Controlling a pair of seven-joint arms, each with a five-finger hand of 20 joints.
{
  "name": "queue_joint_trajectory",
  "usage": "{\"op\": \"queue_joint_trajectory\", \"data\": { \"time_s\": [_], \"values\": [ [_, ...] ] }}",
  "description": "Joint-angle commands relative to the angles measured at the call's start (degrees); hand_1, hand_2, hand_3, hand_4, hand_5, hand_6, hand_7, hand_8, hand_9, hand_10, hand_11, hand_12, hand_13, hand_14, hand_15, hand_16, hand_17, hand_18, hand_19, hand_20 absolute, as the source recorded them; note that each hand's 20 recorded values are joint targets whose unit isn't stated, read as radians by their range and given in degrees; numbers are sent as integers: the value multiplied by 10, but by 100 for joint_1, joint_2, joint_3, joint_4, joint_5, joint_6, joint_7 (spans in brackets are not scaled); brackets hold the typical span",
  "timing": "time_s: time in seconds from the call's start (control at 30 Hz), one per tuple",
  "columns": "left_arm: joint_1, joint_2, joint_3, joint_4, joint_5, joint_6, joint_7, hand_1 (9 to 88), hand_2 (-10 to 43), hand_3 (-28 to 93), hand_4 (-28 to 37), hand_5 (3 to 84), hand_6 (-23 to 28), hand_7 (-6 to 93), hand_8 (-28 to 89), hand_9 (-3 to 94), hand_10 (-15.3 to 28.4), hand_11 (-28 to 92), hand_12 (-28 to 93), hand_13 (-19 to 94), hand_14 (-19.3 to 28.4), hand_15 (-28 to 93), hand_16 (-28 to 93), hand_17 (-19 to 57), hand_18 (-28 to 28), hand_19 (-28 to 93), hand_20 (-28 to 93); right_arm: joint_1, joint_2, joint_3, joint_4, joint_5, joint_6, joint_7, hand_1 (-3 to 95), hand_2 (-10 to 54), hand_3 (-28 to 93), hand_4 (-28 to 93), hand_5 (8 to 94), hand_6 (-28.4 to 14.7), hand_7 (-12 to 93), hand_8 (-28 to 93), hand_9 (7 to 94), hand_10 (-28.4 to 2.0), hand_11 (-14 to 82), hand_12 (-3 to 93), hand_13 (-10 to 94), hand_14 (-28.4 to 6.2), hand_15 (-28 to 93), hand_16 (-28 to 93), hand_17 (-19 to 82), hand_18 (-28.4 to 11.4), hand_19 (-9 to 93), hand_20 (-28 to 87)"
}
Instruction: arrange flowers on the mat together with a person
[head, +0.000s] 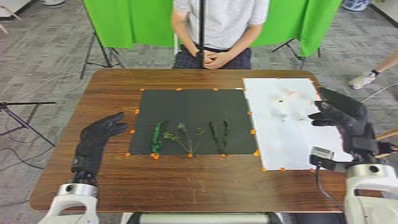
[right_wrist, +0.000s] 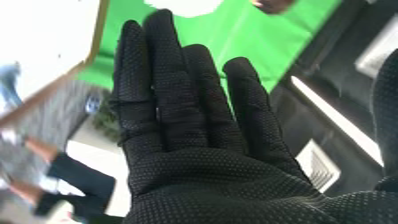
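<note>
Laid low on the square black mat (head: 191, 107), maybe leaving room above: thin green stems (head: 157, 136). On the long white sheet (head: 298, 145), likely for picking next: small pale flowers (head: 282, 102). Near them, black-gloved right robot hand (head: 345, 112), straight, pinching nothing; black-gloved left robot hand (head: 98, 131) loose, aside.

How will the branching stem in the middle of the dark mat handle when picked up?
The stem is thin, so probably light and a bit floppy. Its spread shoots may bend or snap if squeezed, but should keep it from rolling.
</note>
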Motion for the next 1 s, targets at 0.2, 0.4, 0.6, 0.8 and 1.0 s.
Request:
{"op": "queue_joint_trajectory", "data": {
  "time_s": [0.2,0.4,0.6,0.8,1.0],
  "values": [
    [57,34,-8,-14,-6,67,-41,269,35,655,-204,498,38,142,-65,514,154,230,140,395,183,220,-13,84,118,100,165,1906,1307,-509,-36,-2968,-3563,1749,274,-95,553,-147,481,-53,50,-62,624,-196,94,184,775,-126,328,216,475,-176,717,379],
    [35,55,-1,-5,-15,62,-51,269,35,655,-205,499,38,142,-66,514,154,230,140,394,183,219,-13,84,118,100,165,2631,1583,-1340,438,-3577,-3891,2027,315,-95,542,-158,509,-45,55,-62,705,-179,124,193,857,-84,367,237,548,-139,795,359],
    [46,58,-4,-11,-10,81,-38,269,36,653,-205,498,37,142,-65,514,154,229,140,394,183,220,-13,84,118,99,165,3072,1711,-1904,922,-3783,-4039,2000,349,-95,558,-180,537,-28,74,-68,752,-166,147,195,897,-60,390,255,589,-119,852,330],
    [50,56,4,-17,-17,79,-49,270,36,652,-203,497,37,141,-65,513,155,229,140,394,183,218,-13,84,118,99,165,3478,1706,-2442,1407,-3843,-4090,2071,382,-95,598,-215,580,-9,100,-79,799,-144,160,195,927,-41,394,267,614,-104,892,282],
    [22,46,15,-1,-19,84,-36,271,37,650,-203,497,37,140,-65,514,153,228,141,393,183,216,-13,84,117,98,165,3792,1699,-2931,1801,-4121,-4063,2099,409,-95,601,-218,603,1,112,-86,831,-131,170,193,937,-31,425,265,632,-97,918,258]
  ]
}}
